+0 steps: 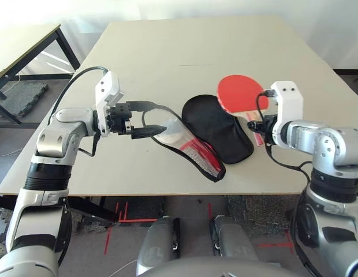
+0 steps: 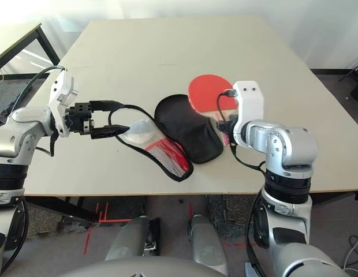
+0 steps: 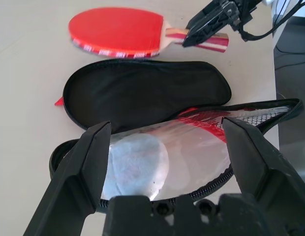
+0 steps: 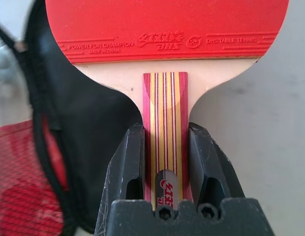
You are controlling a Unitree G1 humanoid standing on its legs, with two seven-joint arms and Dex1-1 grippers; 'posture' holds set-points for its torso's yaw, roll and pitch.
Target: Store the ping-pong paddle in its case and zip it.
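The ping-pong paddle (image 1: 239, 92) is held above the table, red face up, right of the open case (image 1: 216, 127). My right gripper (image 4: 165, 130) is shut on its striped wooden handle (image 4: 165, 98), one finger on each side. The case lies spread open near the table's front edge: its black-lined half lies flat, and its red flap with the mesh pocket (image 1: 193, 147) is tilted up toward my left gripper (image 1: 149, 119). That gripper is open, its fingers (image 3: 88, 157) standing wide on either side of the flap's zip edge.
The beige table (image 1: 167, 52) stretches bare behind the case and paddle. The case reaches close to the table's front edge. A second table (image 1: 23, 46) stands at the far left, across a gap of floor.
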